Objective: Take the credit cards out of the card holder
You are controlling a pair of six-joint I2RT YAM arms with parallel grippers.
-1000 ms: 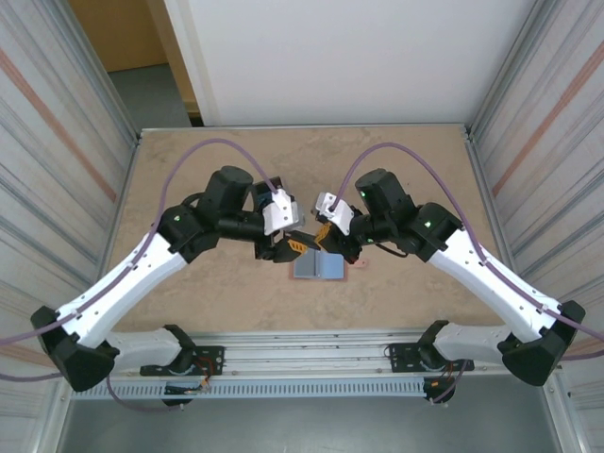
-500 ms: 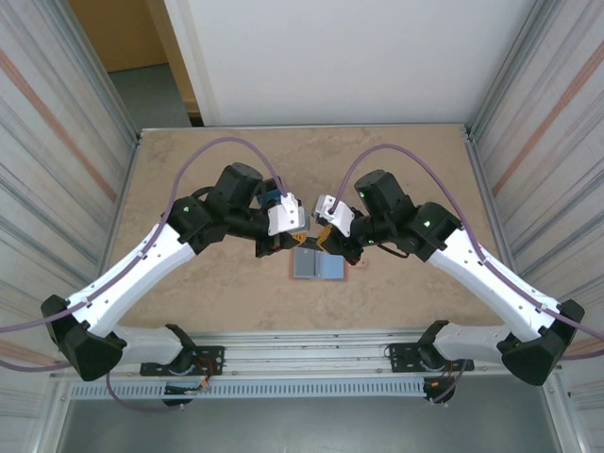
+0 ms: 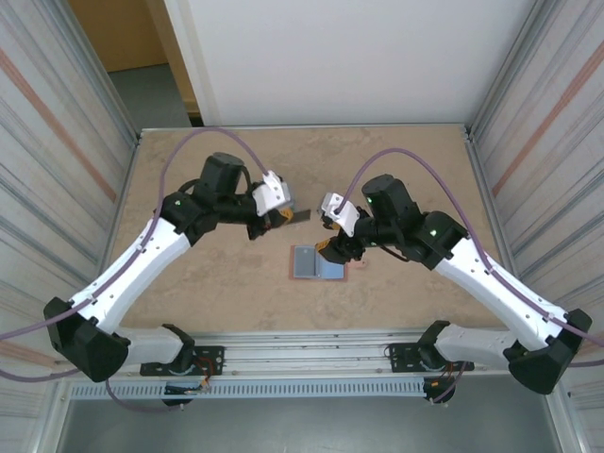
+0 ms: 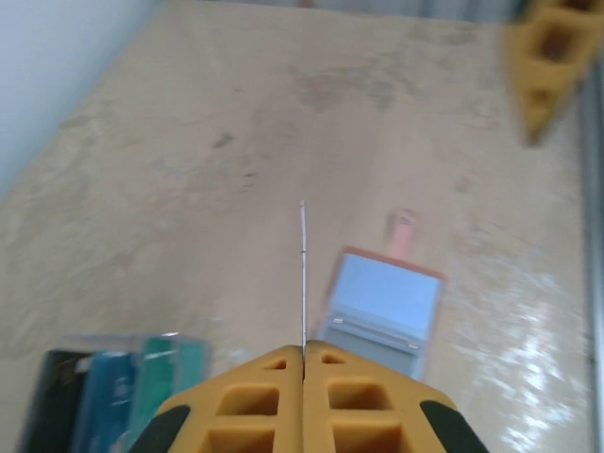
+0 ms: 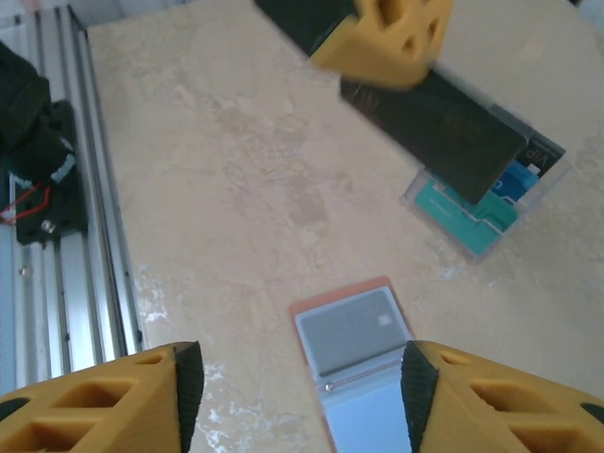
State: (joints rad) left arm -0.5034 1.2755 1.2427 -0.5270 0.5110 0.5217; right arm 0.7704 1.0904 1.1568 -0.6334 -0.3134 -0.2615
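From where I stand, the left gripper (image 4: 304, 351) has its two yellow fingers pressed flat together on a single card (image 5: 432, 121). The card looks dark from the right wrist camera. From the left wrist camera it is seen edge-on, as a thin upright line rising out of the shut fingertips. It hangs above the table (image 3: 208, 283), touching nothing else that I can make out.

The card holder (image 3: 316, 264) lies open and flat on the table, its blue-grey lining facing up inside a salmon-pink border. Its little pink tab (image 4: 401, 230) sticks out from one end. From above, the holder sits nearer the arm bases than the left gripper and off to that gripper's right, clear of the card it carries.

The right gripper (image 3: 332, 248) stands with its fingers spread apart and nothing between them. It hovers high above the far right edge of the card holder. In its own wrist view the open holder lies on the table below the gap between the two fingers, and neither finger touches it.

A fanned pile of cards (image 4: 113, 389) in black, blue and teal lies on the table under and just beyond the left gripper. It is well apart from the holder.
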